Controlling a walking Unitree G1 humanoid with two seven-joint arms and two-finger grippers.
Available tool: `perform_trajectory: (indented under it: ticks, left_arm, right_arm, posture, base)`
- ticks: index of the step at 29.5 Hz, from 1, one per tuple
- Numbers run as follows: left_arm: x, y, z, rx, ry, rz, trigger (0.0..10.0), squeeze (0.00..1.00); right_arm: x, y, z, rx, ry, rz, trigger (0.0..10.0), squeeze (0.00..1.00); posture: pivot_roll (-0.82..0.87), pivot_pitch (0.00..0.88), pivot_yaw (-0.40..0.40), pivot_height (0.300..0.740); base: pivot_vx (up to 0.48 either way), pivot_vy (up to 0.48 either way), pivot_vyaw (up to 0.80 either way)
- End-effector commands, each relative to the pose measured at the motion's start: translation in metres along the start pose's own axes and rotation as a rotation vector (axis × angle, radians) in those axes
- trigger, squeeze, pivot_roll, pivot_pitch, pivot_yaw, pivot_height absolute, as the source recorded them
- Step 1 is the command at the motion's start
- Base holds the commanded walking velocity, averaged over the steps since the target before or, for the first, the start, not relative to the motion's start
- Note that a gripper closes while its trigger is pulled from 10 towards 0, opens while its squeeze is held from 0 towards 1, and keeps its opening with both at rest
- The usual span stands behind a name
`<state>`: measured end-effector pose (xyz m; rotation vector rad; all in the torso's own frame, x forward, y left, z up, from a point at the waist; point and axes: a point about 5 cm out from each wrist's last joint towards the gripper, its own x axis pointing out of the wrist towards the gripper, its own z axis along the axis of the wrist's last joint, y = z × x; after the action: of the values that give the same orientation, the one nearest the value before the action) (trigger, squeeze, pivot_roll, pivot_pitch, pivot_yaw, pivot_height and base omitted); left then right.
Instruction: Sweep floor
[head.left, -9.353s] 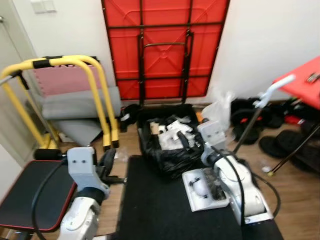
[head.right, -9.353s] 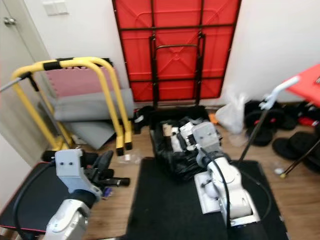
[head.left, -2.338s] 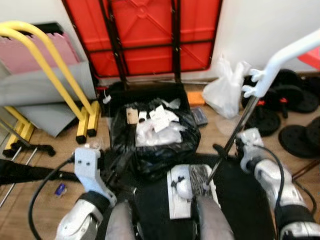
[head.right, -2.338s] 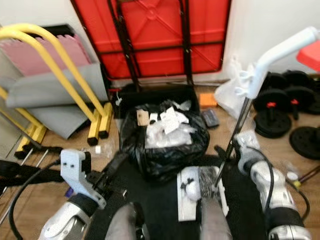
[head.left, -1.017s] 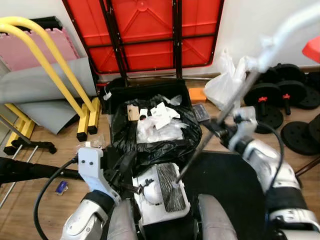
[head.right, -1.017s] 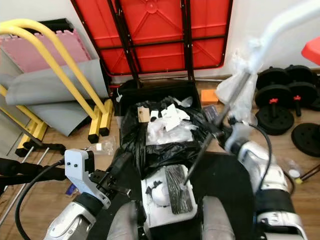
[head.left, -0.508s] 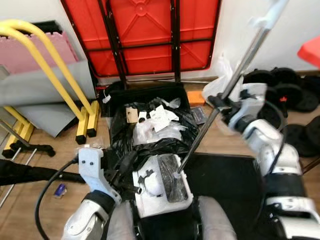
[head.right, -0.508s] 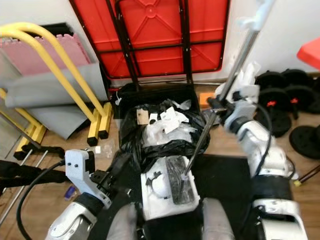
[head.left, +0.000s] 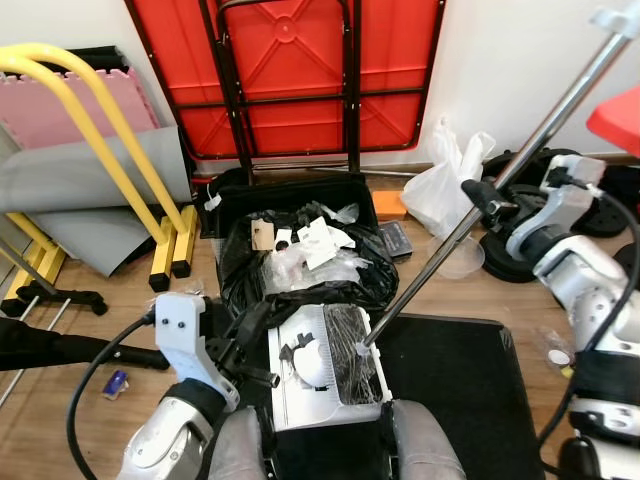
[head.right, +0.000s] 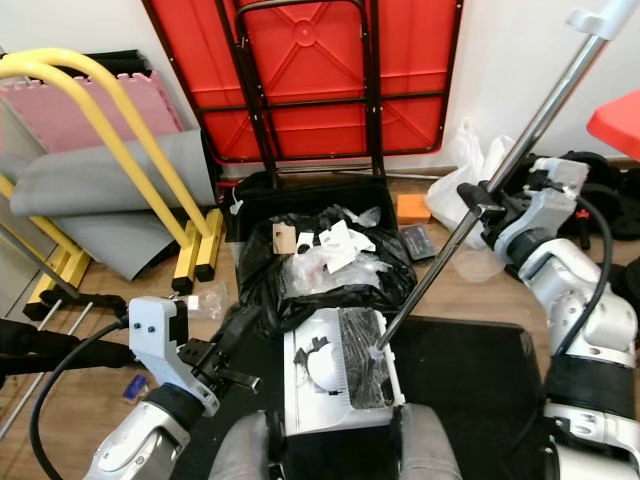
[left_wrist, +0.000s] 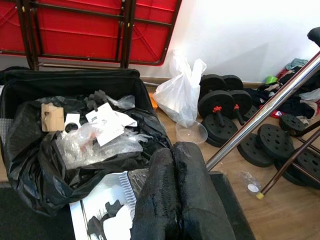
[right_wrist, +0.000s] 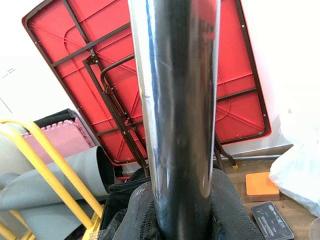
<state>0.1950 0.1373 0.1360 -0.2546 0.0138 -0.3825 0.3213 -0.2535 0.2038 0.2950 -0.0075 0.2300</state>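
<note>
Right pincer (head.right: 492, 215) at 2 o'clock, clamped round the metal pole (head.right: 470, 215) of the dustpan (head.right: 335, 375); the wrist view shows the pole running straight between its fingers. Pan sits at 6 o'clock, mouth toward the black rubbish bag (head.right: 320, 270), carrying a brush head, its front edge touching the bag's near rim. Left pincer (head.left: 262, 322) low at 7 o'clock, just beside the pan's near corner; fingers pressed together, holding nothing I can see. Step in hand looks like tipping the load into the bag. To do it well: swing the pole up so the far lip rises over the bag's rim, keep the tilt slow, and keep the pan centred over the opening, not over the black floor mat (head.left: 450, 380). Risk: the bag is already heaped, so the load may roll off. Count: one dustpan, one bag, one mat, two pincers, one red folded table (head.left: 290, 80) against the wall at 12 o'clock.
</note>
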Motion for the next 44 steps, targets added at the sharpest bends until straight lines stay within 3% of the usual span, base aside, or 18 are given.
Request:
perform_trajectory:
  ticks: [1, 14, 21, 30, 36, 41, 44]
  left_arm:
    - [-0.001, 0.003, -0.003, 0.007, 0.012, -0.001, 10.0, 0.0]
    - [0.001, 0.004, -0.003, 0.004, 0.009, 0.001, 10.0, 0.0]
    - [0.002, 0.007, -0.003, -0.022, -0.003, 0.023, 10.0, 0.0]
    - [0.005, 0.016, 0.0, -0.055, -0.021, 0.082, 10.0, 0.0]
    - [0.008, 0.026, 0.001, -0.066, -0.024, 0.136, 10.0, 0.0]
    - [0.011, 0.028, 0.0, -0.067, -0.018, 0.141, 10.0, 0.0]
    - [0.012, 0.028, 0.0, -0.066, -0.019, 0.139, 10.0, 0.0]
  right_arm:
    - [-0.003, 0.012, 0.014, 0.045, -0.054, 0.105, 10.0, 0.0]
    - [-0.009, 0.025, 0.023, 0.097, -0.001, 0.225, 10.0, 0.0]
    - [-0.007, 0.043, 0.045, 0.189, -0.046, 0.326, 10.0, 0.0]
    - [-0.004, 0.053, 0.047, 0.219, -0.069, 0.337, 10.0, 0.0]
    - [0.004, 0.061, 0.046, 0.255, -0.111, 0.3, 10.0, 0.0]
    - [0.01, 0.037, 0.057, 0.196, -0.204, 0.086, 10.0, 0.0]
    - [0.01, 0.033, 0.056, 0.187, -0.202, 0.044, 10.0, 0.0]
  posture:
    - [-0.14, 0.077, 0.024, 0.64]
    - [-0.15, 0.066, 0.016, 0.66]
    - [-0.16, 0.051, 0.013, 0.675]
    - [-0.16, 0.041, 0.009, 0.685]
    - [-0.16, 0.03, 0.01, 0.695]
    - [-0.16, 0.022, 0.01, 0.715]
    - [-0.16, 0.022, 0.011, 0.72]
  base:
    - [0.0, 0.0, 0.0]
    - [0.0, 0.0, 0.0]
    - [0.0, 0.0, 0.0]
    - [0.0, 0.0, 0.0]
    - [0.0, 0.0, 0.0]
    - [0.0, 0.0, 0.0]
    - [0.0, 0.0, 0.0]
